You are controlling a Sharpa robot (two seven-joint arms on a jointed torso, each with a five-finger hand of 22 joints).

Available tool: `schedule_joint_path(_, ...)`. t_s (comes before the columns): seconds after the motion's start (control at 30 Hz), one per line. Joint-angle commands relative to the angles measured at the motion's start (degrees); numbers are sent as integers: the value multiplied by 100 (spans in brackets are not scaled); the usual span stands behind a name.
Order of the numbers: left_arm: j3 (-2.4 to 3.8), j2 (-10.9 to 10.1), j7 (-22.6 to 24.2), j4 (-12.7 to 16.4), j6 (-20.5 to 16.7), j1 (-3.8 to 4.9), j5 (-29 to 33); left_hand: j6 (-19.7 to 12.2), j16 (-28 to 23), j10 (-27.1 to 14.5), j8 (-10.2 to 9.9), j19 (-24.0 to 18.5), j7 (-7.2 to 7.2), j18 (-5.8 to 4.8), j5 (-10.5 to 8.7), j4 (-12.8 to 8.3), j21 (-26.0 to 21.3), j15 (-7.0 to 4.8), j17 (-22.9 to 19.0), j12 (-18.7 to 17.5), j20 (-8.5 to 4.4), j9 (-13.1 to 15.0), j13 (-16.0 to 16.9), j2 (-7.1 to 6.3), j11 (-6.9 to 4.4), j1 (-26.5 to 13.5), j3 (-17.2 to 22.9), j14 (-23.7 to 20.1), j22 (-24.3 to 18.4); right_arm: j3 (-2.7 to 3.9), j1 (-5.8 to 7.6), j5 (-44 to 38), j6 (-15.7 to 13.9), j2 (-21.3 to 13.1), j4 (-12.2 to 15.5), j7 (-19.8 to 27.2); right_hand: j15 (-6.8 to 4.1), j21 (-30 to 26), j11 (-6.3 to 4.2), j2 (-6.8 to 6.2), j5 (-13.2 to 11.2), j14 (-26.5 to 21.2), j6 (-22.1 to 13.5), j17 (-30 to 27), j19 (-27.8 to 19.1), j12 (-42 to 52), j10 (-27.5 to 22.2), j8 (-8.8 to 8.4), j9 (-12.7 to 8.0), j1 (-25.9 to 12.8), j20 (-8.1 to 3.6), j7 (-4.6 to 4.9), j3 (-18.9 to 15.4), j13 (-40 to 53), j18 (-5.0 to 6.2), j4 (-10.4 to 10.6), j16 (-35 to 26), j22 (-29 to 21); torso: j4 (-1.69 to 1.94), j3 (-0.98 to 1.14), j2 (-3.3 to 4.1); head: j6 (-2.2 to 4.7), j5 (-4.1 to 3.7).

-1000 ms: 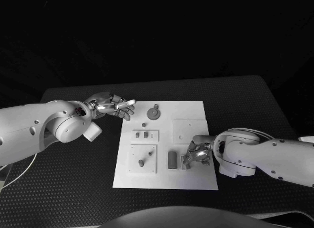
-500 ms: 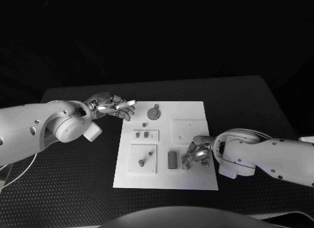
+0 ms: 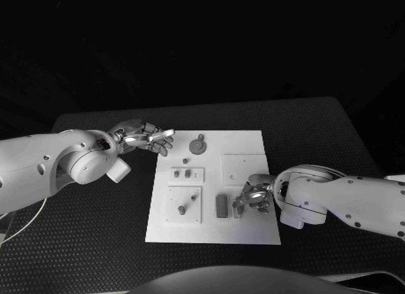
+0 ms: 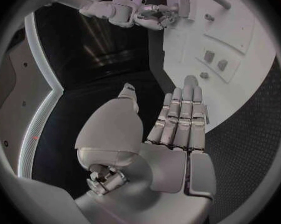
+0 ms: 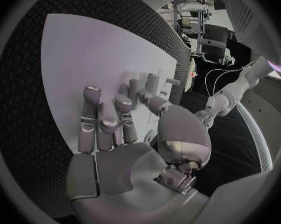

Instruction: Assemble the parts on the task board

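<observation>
The white task board [image 3: 246,144] lies in the middle of the black table. A round grey disc part [image 3: 197,146] sits near its far edge. Two small pieces [image 3: 180,174] stand in a raised plate, with more pieces [image 3: 184,207] in a second plate nearer me. An oblong grey block [image 3: 222,207] lies beside that plate. My right hand [image 3: 254,199] hovers low over the board just right of the block [image 4: 185,7], its fingers [image 5: 100,119] curled and holding nothing. My left hand [image 3: 146,137] hangs off the board's far left corner with straight fingers [image 4: 181,119], empty.
The black mat [image 3: 96,245] surrounds the board on all sides. The table's far edge [image 3: 194,105] runs behind the board. Both white forearms lie over the mat to the left and right of the board.
My right hand has edged slightly toward the grey block. The left hand and the parts have stayed where they were.
</observation>
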Motion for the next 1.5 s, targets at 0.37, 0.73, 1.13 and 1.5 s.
schedule_joint_path(0.37, 1, 0, 5, 14, 115, 3, -43, 6, -34, 35, 20, 17, 131, 44, -23, -7, 24, 8, 6, 16, -10, -8, -8, 16, 1, 30, -39, 46, -6, -6, -32, 123, 261, 38, 69, 97, -36, -28, -48, 29, 16, -5, 24, 7, -32, 10, -5, -15, -13, -106, -24, -7, 11, 4, 84, 19, 25, 104, -2, 3, 0, -28, 15)
schedule_joint_path(0.73, 1, -2, -1, 14, 117, 3, -45, 7, -36, 36, 20, 17, 130, 45, -23, -8, 24, 8, 6, 16, -10, -9, -9, 19, 0, 33, -46, 46, -6, -6, -45, 124, 290, 15, 126, 91, -37, -21, -49, 85, 15, -6, 28, 7, -35, 13, -5, -10, -12, -112, -29, -8, 22, 6, 84, -45, 27, 107, -4, 4, -2, -29, 18)
schedule_joint_path(1.13, 1, -4, -5, 12, 120, 3, -45, 9, -38, 36, 21, 18, 129, 44, -23, -6, 24, 8, 8, 16, -10, -10, -9, 26, 0, 31, -54, 47, -7, -6, -46, 123, 208, 8, 92, 118, -42, -2, -55, 637, 17, -7, 43, 8, -49, 19, 3, 5, -7, -115, -36, -14, 117, 10, 84, -206, 37, 113, -2, 3, -2, -35, 18)
schedule_joint_path(1.5, 1, -8, -9, 13, 117, 3, -45, 10, -42, 37, 21, 20, 129, 44, -23, -4, 24, 8, 9, 16, -10, -12, -10, 42, 0, 15, -68, 49, -8, -6, -46, 110, 250, -6, 93, 132, -34, 29, -50, 1066, 16, -21, 45, 6, -87, 18, -1, 11, -7, -256, -7, -9, 166, 11, 84, -615, 42, 111, -2, 1, -2, -33, 19)
